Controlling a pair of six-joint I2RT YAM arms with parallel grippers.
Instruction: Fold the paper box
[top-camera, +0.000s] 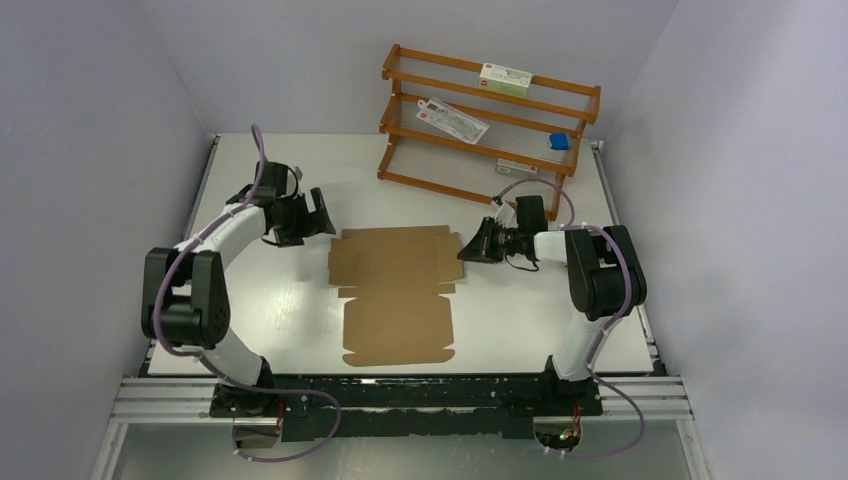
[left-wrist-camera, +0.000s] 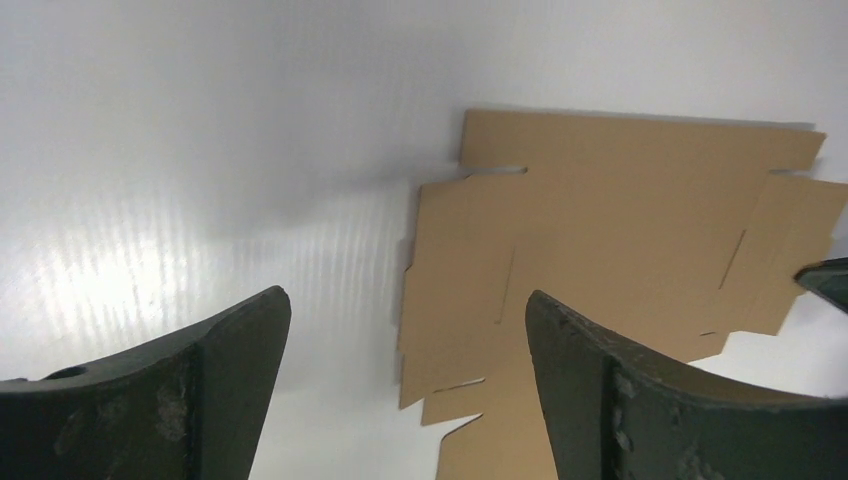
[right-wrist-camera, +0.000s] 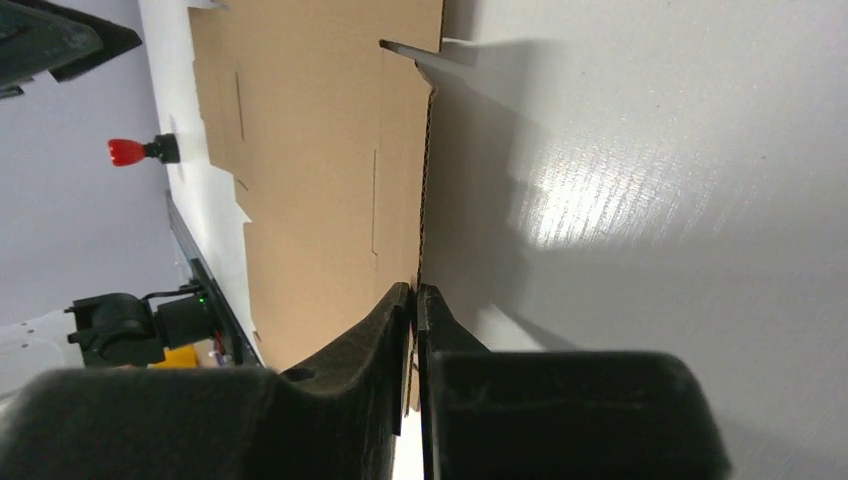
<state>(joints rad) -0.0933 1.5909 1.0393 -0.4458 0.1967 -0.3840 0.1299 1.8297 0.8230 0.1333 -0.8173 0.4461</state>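
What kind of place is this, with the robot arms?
Probably a robot lab's test booth: a left arm and right arm bolted at the edge of a white table, plain walls close around it, and one flat paper box laid out to fold.

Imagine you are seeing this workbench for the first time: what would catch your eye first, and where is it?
The paper box, a flat brown unfolded sheet, lies in the middle of the white table. The right end effector is pinched shut on its right edge, while the left end effector stands open just off its left side. An orange wooden rack stands at the far right.
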